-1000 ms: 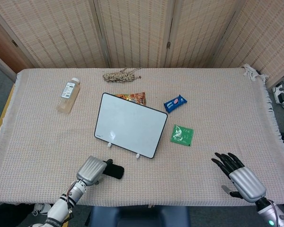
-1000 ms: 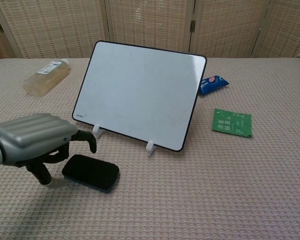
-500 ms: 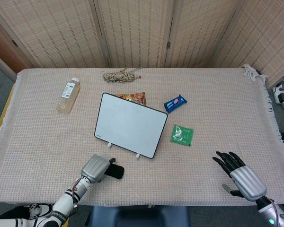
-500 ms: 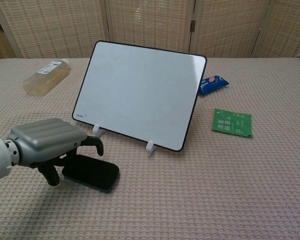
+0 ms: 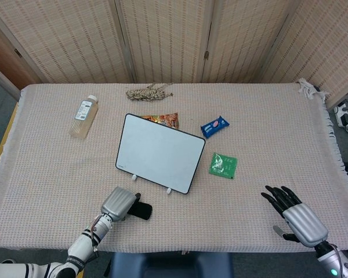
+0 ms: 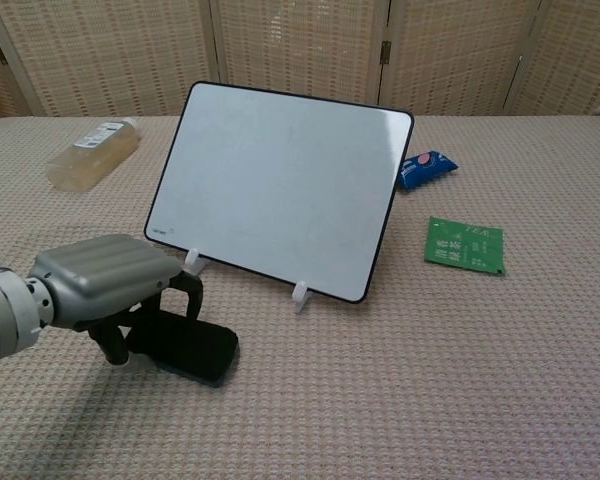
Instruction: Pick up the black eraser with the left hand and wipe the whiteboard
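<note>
Bright even indoor light, soft faint shadows, sharp focus throughout

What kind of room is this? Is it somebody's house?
Probably a robot test room, not a house. Folding screens wall off a cloth-covered table, and odd things like a whiteboard and snack packs lie spread out.
</note>
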Available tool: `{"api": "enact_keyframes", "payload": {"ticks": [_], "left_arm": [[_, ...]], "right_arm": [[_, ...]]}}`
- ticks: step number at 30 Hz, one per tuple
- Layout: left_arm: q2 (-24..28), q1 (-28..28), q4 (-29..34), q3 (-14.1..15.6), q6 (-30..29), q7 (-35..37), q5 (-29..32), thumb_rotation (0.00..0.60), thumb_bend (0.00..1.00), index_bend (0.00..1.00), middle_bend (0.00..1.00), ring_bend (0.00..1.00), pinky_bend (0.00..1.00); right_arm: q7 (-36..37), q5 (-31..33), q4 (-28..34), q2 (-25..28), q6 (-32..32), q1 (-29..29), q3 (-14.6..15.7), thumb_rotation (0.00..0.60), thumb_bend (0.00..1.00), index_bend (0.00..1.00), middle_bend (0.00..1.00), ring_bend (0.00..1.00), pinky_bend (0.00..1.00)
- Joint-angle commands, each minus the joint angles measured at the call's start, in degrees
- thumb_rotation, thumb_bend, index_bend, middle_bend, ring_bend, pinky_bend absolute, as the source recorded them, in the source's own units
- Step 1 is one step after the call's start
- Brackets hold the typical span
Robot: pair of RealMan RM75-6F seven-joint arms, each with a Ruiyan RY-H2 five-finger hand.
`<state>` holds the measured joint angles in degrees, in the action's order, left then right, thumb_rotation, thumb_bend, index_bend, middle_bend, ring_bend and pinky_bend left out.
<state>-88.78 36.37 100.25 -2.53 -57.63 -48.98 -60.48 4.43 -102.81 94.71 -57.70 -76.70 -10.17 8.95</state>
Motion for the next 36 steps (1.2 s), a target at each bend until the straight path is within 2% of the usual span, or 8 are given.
{"api": "enact_keyframes", "payload": {"ticks": [1, 5, 9, 12, 17, 25, 28, 36], "left_arm": [[-0.77, -0.85, -0.73, 0.82, -3.19, 2.30, -4.14, 0.600, 0.37, 0.64, 1.00, 1.00, 1.00], [0.04, -2.92, 0.60, 1.88, -9.18, 3.59, -10.52, 0.600, 0.37, 0.65, 1.00, 1.00, 1.00], [0.01, -4.37, -0.13, 0.70, -14.52, 5.52, -15.01, 0.600, 0.38, 0.65, 1.00, 1.00, 1.00], [-2.04, -5.12, -3.41, -0.62, -18.40, 7.87, -18.57, 0.600, 0.38, 0.65, 1.00, 1.00, 1.00], [-8.89, -5.14, -11.79, -3.23, -24.37, 12.75, -24.83, 0.600, 0.38, 0.64, 1.00, 1.00, 1.00], [-17.68, -1.05, -22.80, -8.64, -22.56, 13.51, -24.36, 0.600, 0.39, 0.63, 1.00, 1.00, 1.00], [-20.80, 1.33, -27.99, -10.83, -20.11, 14.44, -22.94, 0.600, 0.39, 0.62, 1.00, 1.00, 1.00], [-25.37, 5.62, -36.67, -13.92, -17.19, 15.26, -21.28, 0.600, 0.39, 0.62, 1.00, 1.00, 1.00]], "right_arm": [[0.19, -0.32, -0.03, 0.12, -0.57, 0.21, 0.10, 0.600, 0.35, 0.00, 0.00, 0.00, 0.00], [0.72, -1.17, -0.18, 0.42, -1.44, 0.46, 0.44, 0.600, 0.35, 0.00, 0.00, 0.00, 0.00], [1.14, -2.61, -0.38, 0.73, -2.74, 0.85, 0.97, 0.600, 0.35, 0.00, 0.00, 0.00, 0.00], [1.97, -3.77, -0.71, 1.08, -4.14, 1.19, 1.31, 0.600, 0.35, 0.00, 0.00, 0.00, 0.00], [3.35, -4.49, -1.23, 1.44, -5.31, 1.39, 1.50, 0.600, 0.35, 0.00, 0.00, 0.00, 0.00], [5.66, -5.09, -1.76, 2.14, -5.61, 1.03, 1.79, 0.600, 0.35, 0.00, 0.00, 0.00, 0.00], [6.45, -5.18, -1.97, 2.39, -5.85, 0.98, 1.83, 0.600, 0.35, 0.00, 0.00, 0.00, 0.00], [7.73, -3.98, -2.03, 2.70, -5.14, 0.48, 1.37, 0.600, 0.35, 0.00, 0.00, 0.00, 0.00]]}}
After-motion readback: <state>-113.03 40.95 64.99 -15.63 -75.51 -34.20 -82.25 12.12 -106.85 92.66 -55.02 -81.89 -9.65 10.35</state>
